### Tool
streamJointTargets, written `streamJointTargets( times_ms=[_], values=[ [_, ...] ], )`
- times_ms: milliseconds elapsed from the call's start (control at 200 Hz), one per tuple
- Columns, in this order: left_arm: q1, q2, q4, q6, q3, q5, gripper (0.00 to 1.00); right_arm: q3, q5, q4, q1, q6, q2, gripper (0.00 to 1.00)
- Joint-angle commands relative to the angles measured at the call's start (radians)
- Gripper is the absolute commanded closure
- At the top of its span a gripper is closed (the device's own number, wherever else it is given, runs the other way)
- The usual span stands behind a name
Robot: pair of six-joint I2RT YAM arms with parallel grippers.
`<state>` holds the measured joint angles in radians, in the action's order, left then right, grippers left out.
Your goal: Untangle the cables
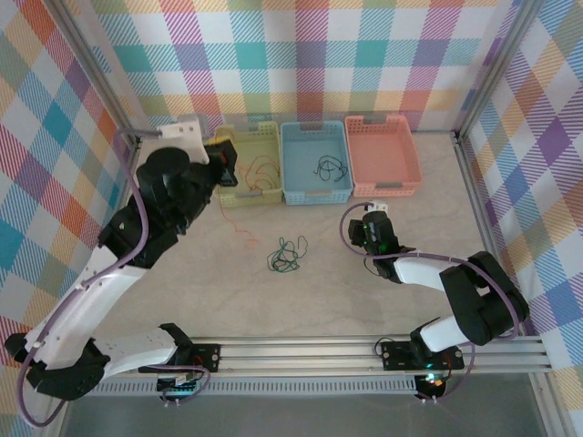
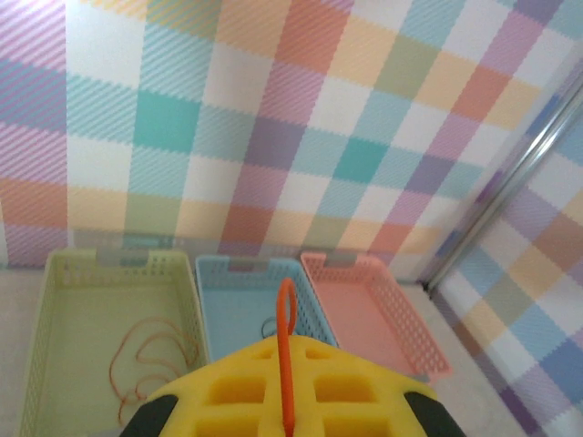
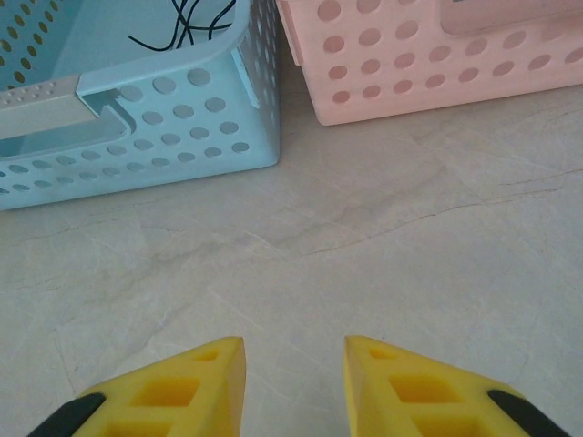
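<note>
White and black arms [image 1: 424, 270], looping lilac cables [image 1: 343, 229], yellow pincer fingers [image 3: 182, 387] with black bases

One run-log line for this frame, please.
left gripper: shut on orange cable | right gripper: open, empty, above table | green cable: on table | black cable: in blue basket

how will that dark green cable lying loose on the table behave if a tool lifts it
Probably floppy: the thin dark green cable lies in loose, irregular loops on the beige table. Likely very light, being so thin. It may dangle and drag, as the thin orange-red wire pinched in the left tool trails to the table.
</note>
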<state>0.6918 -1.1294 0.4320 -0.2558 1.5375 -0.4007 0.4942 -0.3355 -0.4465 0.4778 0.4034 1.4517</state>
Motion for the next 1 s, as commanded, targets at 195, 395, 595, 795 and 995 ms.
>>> streamJointTargets(
  times_ms=[195, 395, 595, 795, 995],
  values=[
    [-0.204, -0.215, 0.008, 0.026, 0.213, 0.164, 1.0, 0.028, 0.035, -0.028, -0.002, -0.022, -0.005, 0.66],
    [-0.292, -0.374, 0.019, 0.008, 0.365, 0.251, 1.0, 0.029, 0.046, -0.033, -0.001, -0.026, -0.002, 0.67],
    [-0.336, -0.512, 0.04, 0.007, 0.487, 0.254, 1.0, 0.031, 0.053, -0.032, -0.004, -0.029, 0.001, 0.67],
    [-0.345, -0.621, 0.048, 0.01, 0.565, 0.239, 1.0, 0.037, 0.061, -0.034, -0.002, -0.035, 0.006, 0.67],
    [-0.376, -0.725, 0.04, 0.013, 0.609, 0.23, 1.0, 0.039, 0.065, -0.035, -0.002, -0.041, 0.007, 0.67]
  ],
)
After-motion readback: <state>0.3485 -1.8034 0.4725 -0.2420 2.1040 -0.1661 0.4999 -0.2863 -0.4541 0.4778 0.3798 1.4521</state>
